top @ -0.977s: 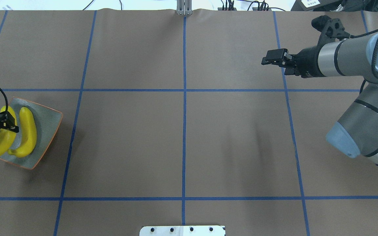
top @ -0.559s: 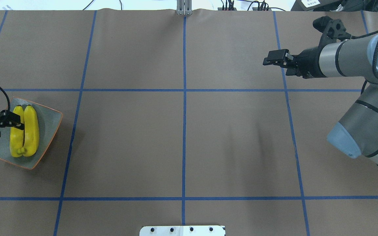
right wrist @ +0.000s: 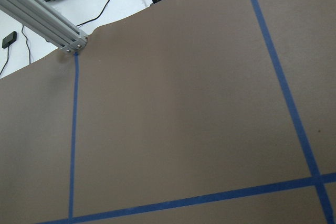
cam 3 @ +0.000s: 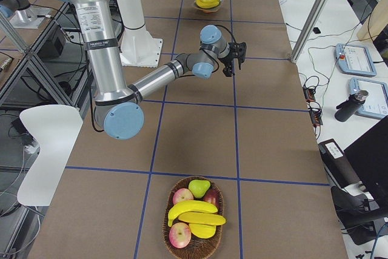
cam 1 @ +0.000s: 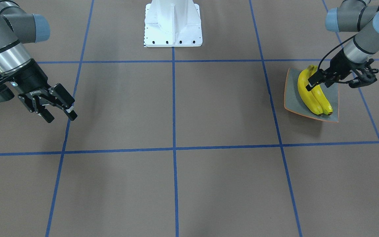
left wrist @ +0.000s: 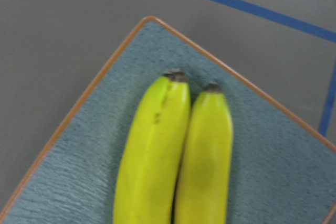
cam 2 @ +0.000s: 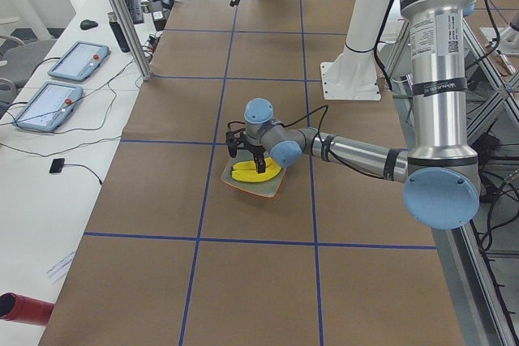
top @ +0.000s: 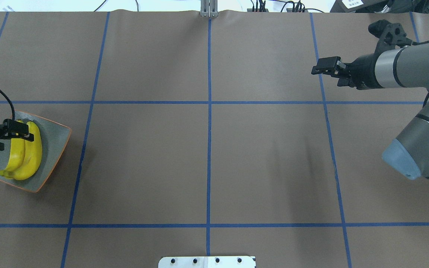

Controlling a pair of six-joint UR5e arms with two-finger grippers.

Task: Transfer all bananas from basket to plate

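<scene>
My left gripper (top: 24, 133), jaws spread and empty, hangs just over the plate (top: 56, 143), where 2 bananas (top: 24, 156) lie side by side, touching. 1 second ago it was pinching 1 of them, with that fruit's end hanging over the rim; the fruit now rests flat. My right gripper (cam 1: 62, 118), also spread and empty, has drawn back slightly. This placement looks done. At least 1 more banana (cam 3: 200, 218) waits in the basket (cam 3: 167, 232), well apart, so the next move calls for a reach there.
</scene>
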